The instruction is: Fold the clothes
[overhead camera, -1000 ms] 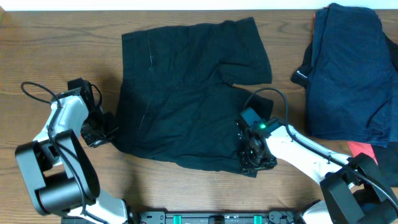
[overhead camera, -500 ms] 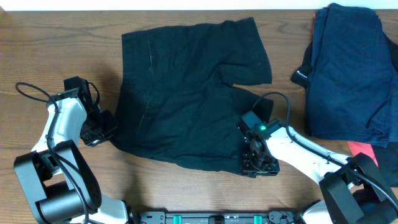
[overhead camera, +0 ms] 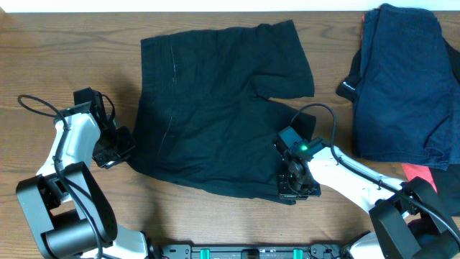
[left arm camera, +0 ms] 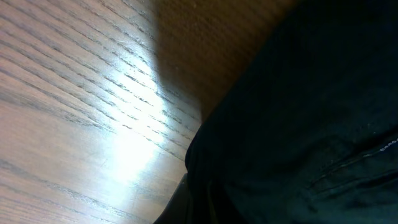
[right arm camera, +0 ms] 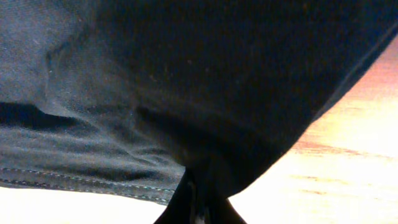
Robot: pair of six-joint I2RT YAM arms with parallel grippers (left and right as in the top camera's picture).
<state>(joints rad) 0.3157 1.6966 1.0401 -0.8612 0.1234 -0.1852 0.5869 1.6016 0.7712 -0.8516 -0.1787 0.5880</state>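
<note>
We found the black shorts (overhead camera: pixel 215 108) spread flat on the wooden table (overhead camera: pixel 57 65) at the centre of the overhead frame, with navy garments (overhead camera: pixel 402 79) piled at the upper right. The right gripper (overhead camera: pixel 292 188) sat at the shorts' lower right corner, its jaws pinching a fold of the fabric. The left gripper (overhead camera: pixel 117 149) met the shorts' left edge; its jaws were shut on the fabric.

Plain black soft-fabric shorts (overhead camera: pixel 215 108) spread flat mid-table — two short wide legs toward the right, lower edge slightly rumpled.
</note>
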